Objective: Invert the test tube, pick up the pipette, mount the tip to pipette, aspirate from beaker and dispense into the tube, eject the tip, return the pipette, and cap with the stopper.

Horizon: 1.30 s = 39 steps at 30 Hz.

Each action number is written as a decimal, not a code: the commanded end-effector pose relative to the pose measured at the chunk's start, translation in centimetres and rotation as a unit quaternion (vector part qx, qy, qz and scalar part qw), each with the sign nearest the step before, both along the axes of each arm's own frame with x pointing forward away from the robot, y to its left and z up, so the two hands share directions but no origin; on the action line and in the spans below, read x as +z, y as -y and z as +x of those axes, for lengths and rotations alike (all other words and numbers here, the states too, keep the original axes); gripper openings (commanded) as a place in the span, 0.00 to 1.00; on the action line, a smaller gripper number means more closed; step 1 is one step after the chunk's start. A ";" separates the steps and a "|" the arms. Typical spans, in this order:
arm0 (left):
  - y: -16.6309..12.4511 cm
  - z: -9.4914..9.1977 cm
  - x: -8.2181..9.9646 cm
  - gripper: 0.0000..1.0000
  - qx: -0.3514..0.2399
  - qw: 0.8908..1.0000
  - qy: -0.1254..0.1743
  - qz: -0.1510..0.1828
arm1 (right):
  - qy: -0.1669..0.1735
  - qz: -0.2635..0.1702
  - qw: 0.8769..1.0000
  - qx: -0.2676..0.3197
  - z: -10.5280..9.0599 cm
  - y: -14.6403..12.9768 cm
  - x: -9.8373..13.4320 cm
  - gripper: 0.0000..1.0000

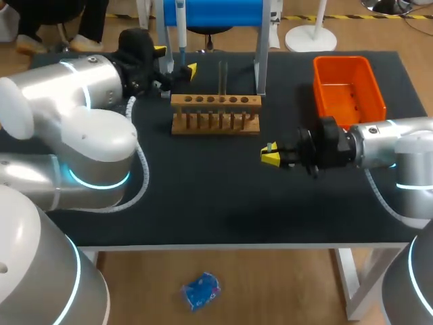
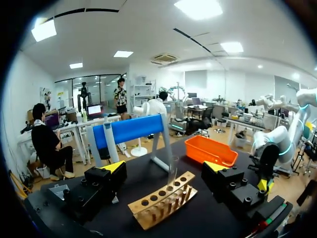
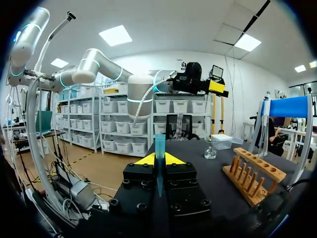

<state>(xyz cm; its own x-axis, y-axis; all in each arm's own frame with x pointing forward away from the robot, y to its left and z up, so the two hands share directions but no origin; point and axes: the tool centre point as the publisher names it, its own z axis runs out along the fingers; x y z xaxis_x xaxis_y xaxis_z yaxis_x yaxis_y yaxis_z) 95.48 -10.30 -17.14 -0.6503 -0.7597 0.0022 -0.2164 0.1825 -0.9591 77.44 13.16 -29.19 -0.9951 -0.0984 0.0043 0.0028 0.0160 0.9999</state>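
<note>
A glass test tube (image 1: 223, 76) stands upright in the wooden rack (image 1: 215, 113); in the left wrist view the test tube (image 2: 172, 171) rises from the rack (image 2: 163, 201) just ahead of my open left gripper (image 2: 166, 168). That left gripper (image 1: 174, 61) hovers behind the rack's left end, below the pipette (image 1: 181, 24) hanging on the blue stand (image 1: 213, 12). My right gripper (image 1: 269, 156) sits right of the rack, low over the mat. It is shut on a teal pipette tip (image 3: 159, 153) that stands upright between its fingers. A small glass beaker (image 3: 210, 148) stands beyond the right gripper (image 3: 159, 161).
An orange bin (image 1: 348, 88) sits at the back right of the black mat. A white box (image 3: 221, 141) stands beside the beaker. The stand's legs (image 1: 260, 68) rise just behind the rack.
</note>
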 end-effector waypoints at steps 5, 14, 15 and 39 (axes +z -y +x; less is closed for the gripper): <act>0.9 0.4 -0.3 1.00 0.030 1.000 0.006 0.006 | 0.000 -0.001 1.000 -0.001 -0.1 0.0 0.1 0.00; 1.4 3.3 -1.1 1.00 0.072 0.997 -0.020 0.036 | 0.000 -0.001 1.000 -0.001 -0.1 0.0 0.1 0.00; 1.5 4.2 -1.2 1.00 0.087 0.995 -0.020 0.046 | 0.000 -0.001 1.000 -0.001 -0.1 0.0 0.1 0.00; 2.2 13.9 -3.7 1.00 0.242 0.970 -0.001 0.035 | 0.000 -0.001 1.000 -0.001 -0.1 0.0 0.1 0.00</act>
